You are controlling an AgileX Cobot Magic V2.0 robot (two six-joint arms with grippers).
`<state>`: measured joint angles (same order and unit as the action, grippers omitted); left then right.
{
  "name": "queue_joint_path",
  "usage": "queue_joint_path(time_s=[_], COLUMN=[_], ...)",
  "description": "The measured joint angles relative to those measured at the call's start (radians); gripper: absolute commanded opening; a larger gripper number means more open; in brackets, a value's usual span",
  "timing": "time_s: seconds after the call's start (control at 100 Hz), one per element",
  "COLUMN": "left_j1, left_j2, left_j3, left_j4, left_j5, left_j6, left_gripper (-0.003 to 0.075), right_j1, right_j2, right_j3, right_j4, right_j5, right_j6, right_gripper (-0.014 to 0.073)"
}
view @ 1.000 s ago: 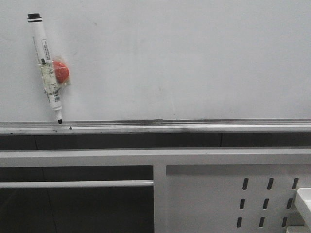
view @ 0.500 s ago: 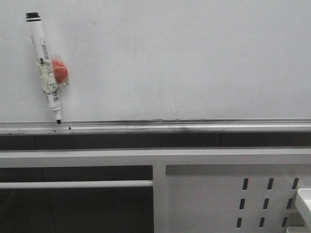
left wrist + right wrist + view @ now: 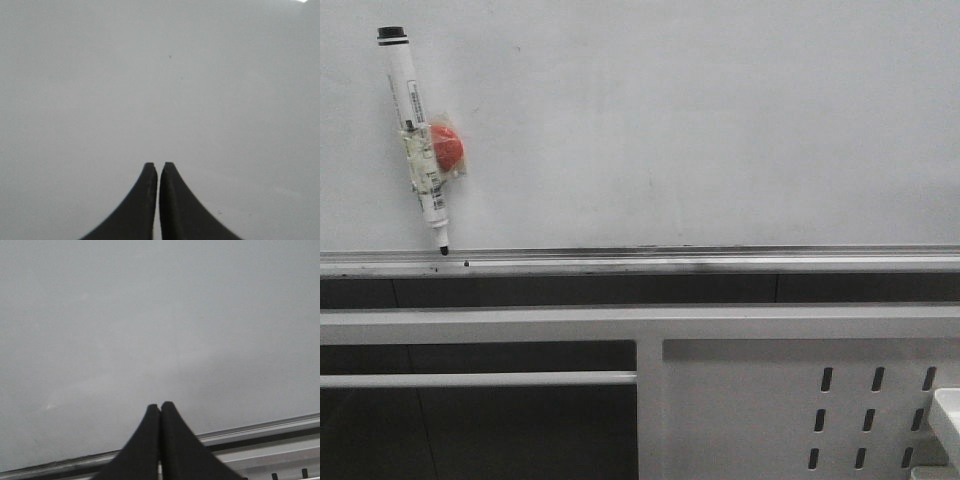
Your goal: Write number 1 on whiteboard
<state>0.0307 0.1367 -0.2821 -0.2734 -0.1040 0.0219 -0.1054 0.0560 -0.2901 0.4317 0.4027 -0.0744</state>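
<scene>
- Your left gripper [image 3: 158, 167], two dark curved fingers, is closed with only a hairline between the tips and nothing held. It points at bare glossy white surface.
- Your right gripper [image 3: 160, 407] is also closed and empty, fingertips touching. It faces the same white surface, with the silver rail [image 3: 260, 432] behind the lower part of its fingers.
- Neither gripper appears in the front view.
- The large, flat, glossy white whiteboard [image 3: 720, 130] fills the upper half of the front view, its silver metal rail [image 3: 720, 262] running along the lower edge.
- A white marker with a black cap and black tip [image 3: 415, 135] hangs on the far left of the board, tilted, cap up, its tip just above the rail. A small red round magnet [image 3: 446, 147] is taped to its side and seems to hold it there.
- Over the last second the marker's place in the front view wobbled slightly and came back; nothing else differs. That looks like camera shake, not handling.
- The number 1 is not on the board: no dark stroke shows, only faint smudges and two tiny specks on the rail.
- My judgement: the task has not started. You must first open a gripper, probably the left, and take the marker.
- Below the board sits a white perforated metal panel [image 3: 870, 410] at lower right.
</scene>
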Motion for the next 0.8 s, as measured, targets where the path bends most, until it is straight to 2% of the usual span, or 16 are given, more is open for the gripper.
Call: queue_joint_path(time_s=[0.05,0.19,0.32,0.36,0.54,0.68,0.8], left_j1=[0.000,-0.013,-0.031,-0.031,-0.031,-0.058,-0.154], left_j2=[0.009,0.041,0.058,0.064,0.118,0.211,0.309], left_j3=[0.000,0.000,0.006,0.006,0.009,0.009,0.009], left_j4=[0.000,0.000,0.017,0.026,0.022,0.041,0.114], left_j5=[0.018,0.140,0.152,0.159,0.157,0.151,0.111], left_j6=[0.000,0.000,0.000,0.000,0.000,0.000,0.000], left_gripper=[0.0008,0.0167,0.0300,0.0320,0.0316,0.0316,0.0323], right_j1=[0.000,0.000,0.000,0.000,0.000,0.000,0.000], right_j2=[0.000,0.000,0.000,0.000,0.016,0.104,0.238], right_j3=[0.000,0.000,0.020,0.032,0.050,-0.009,-0.101], right_j4=[0.011,0.030,0.057,0.070,0.116,0.215,0.249], right_j5=[0.014,0.085,0.088,0.078,0.069,0.098,0.127], right_j6=[0.001,0.001,0.002,0.002,-0.021,-0.231,-0.376], right_gripper=[-0.0069,-0.0069,-0.0069,-0.0069,-0.0069,-0.0069,-0.0069])
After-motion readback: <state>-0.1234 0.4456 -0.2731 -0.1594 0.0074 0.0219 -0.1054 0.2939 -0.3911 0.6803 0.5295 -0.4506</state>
